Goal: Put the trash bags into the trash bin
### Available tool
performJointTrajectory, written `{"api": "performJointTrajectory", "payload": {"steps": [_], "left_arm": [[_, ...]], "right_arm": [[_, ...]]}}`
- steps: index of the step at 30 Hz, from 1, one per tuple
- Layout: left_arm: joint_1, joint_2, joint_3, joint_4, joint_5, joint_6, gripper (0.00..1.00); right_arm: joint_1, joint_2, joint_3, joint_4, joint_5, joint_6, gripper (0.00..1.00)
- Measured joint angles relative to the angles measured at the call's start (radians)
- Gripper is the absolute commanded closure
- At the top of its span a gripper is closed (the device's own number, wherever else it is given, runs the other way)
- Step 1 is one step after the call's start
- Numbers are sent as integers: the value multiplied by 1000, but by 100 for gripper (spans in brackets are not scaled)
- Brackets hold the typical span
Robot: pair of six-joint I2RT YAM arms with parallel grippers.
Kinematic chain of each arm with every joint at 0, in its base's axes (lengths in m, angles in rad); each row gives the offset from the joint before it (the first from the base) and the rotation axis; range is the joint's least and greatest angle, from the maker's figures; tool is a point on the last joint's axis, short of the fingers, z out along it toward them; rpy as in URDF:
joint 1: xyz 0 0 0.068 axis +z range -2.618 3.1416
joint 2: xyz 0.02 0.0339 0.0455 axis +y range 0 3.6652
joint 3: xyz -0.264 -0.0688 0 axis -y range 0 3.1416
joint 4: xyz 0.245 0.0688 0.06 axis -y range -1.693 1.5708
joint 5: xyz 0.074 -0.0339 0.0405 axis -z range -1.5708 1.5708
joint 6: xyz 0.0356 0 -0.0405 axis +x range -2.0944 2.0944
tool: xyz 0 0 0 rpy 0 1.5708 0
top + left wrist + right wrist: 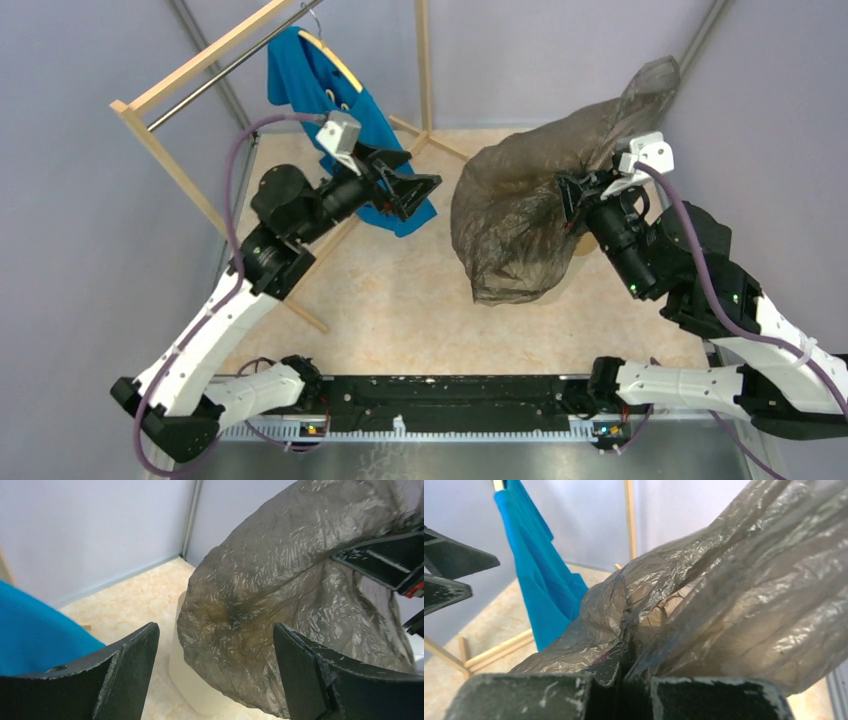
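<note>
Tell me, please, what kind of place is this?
Probably a robot test booth staged as a home corner: plain grey walls, a wooden clothes rack holding a blue shirt, a cream bin.

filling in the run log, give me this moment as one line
left tool: open, empty | right tool: shut on trash bag | trash bag: held up, hanging over trash bin

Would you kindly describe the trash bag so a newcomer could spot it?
Look above the right half of the beige surface, where the right gripper pinches it. The trash bag is the billowing, see-through brown-grey film, unlike the opaque blue shirt hanging left.
</note>
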Motion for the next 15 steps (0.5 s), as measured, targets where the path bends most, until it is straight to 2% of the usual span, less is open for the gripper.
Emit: {"api": "performJointTrajectory", "payload": {"steps": [3,5,7,11,13,15], "left_arm": [[-5,85,11,30,46,-1,19],[-14,137,19,45,56,1,29],[-37,193,43,47,53,12,33],[-136,313,122,47,-19,76,34],[-182,372,171,42,-61,106,42],[-219,449,237,31,-104,127,45]], "right_arm": [[-1,2,-4,-21,39,-8,100],[-2,1,-19,-26,66,-14,100],[-2,-6,-27,-31,81,-18,100],[-4,-18,-41,-26,97,-24,100],[-5,-22,-45,-25,99,-28,100],[-6,-18,-45,-26,99,-28,100]]}}
